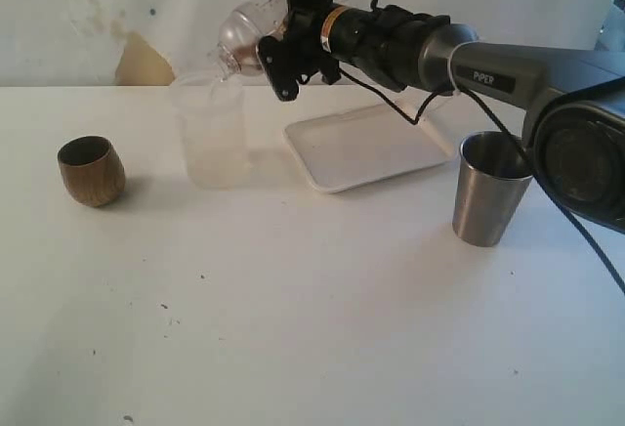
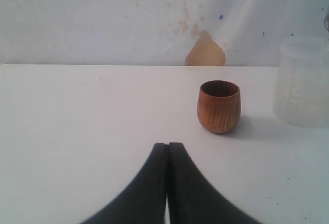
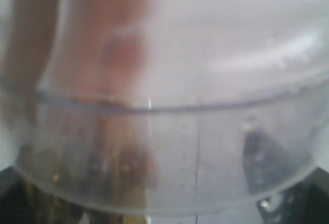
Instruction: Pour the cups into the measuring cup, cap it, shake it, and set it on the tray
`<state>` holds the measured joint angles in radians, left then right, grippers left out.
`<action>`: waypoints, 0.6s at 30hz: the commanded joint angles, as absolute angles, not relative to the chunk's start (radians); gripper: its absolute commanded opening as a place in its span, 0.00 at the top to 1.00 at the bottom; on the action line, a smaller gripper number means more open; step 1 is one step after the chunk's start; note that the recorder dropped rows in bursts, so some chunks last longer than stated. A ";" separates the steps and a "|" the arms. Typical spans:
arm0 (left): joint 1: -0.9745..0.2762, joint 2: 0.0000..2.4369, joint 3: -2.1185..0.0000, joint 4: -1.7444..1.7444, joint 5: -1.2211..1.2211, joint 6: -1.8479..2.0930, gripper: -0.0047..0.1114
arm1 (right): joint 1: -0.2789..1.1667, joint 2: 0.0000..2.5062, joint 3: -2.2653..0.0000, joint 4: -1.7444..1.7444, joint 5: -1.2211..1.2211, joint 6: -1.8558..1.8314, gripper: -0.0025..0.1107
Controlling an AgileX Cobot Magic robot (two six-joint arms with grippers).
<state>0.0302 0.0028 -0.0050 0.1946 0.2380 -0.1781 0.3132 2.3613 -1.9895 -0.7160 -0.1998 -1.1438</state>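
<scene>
Overhead, at upper centre of the exterior view, the right gripper (image 1: 271,33) grasps a wide clear cup (image 1: 239,35). Its jaws are spread broadly round the wall, and the cup is tipped so its mouth faces down and left. The tilt looks meant to bring it over as a cap, though pouring cannot be ruled out; the blurred right wrist view shows no contents. Just below the lowered lip, touching or nearly so, the measuring cup (image 1: 210,138) stands upright on the table (image 1: 293,299), lower left of the gripper. The tray (image 1: 322,177) lies just right of it, under the arm, with nothing on it. The steel tumbler (image 1: 488,191) stands at right and the wooden cup (image 1: 91,170) at far left, both apparently set aside. The left gripper (image 2: 167,149), clenched on nothing, hovers well above the table facing the wooden cup.
</scene>
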 commanded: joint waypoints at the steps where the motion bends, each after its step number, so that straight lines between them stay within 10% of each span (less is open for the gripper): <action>1: 0.029 0.000 0.000 0.195 0.233 -0.179 0.96 | 0.308 2.347 -2.004 -0.707 -0.264 -1.150 0.98; 18: 0.029 0.000 0.000 0.195 0.233 -0.179 0.96 | 0.306 2.347 -2.004 -0.703 -0.310 -1.229 0.98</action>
<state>0.0302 0.0028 -0.0050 0.1946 0.2380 -0.1781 0.3109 2.3613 -1.9895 -0.7160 -0.2609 -1.2024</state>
